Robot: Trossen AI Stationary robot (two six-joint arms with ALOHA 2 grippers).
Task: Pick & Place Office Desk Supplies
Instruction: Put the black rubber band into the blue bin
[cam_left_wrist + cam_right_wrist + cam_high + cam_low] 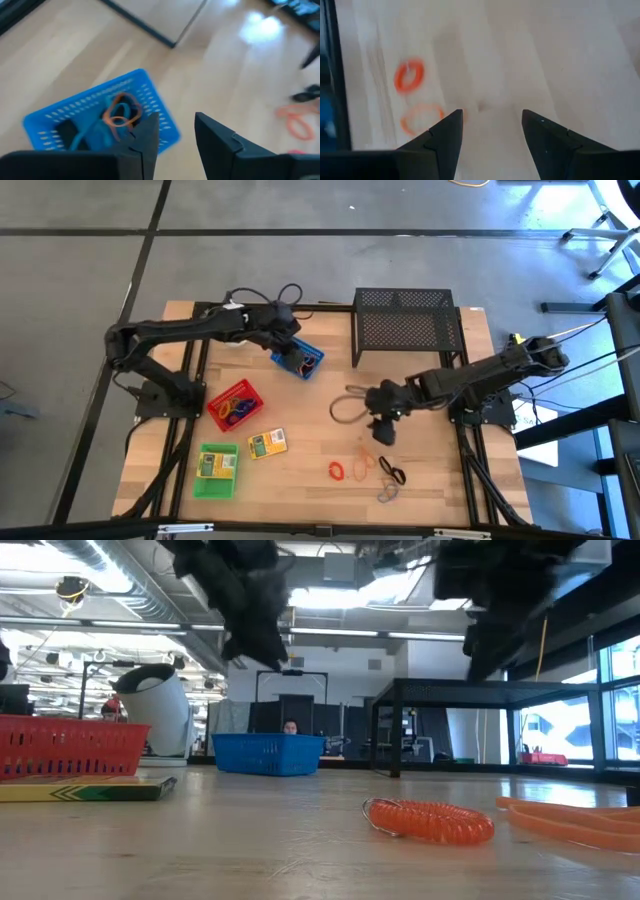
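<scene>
Over the blue tray (298, 360), left gripper (293, 352) hangs, jaws apart, nothing held; right gripper (384, 432) over bare counter (300, 470) nr orange loop (337, 471), jaws wide.

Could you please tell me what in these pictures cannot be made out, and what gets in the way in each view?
- Blue plastic tray, high view: the left gripper covers part of it, so its loops cannot be counted.
- Red plastic tray, low view: cut by the picture's edge; its wall hides the contents.
- Yellow-green box, high view: print too small to read.
- Grey and black loops, high view: too small to separate.
- Right gripper, low view: cut off by the top edge.
</scene>
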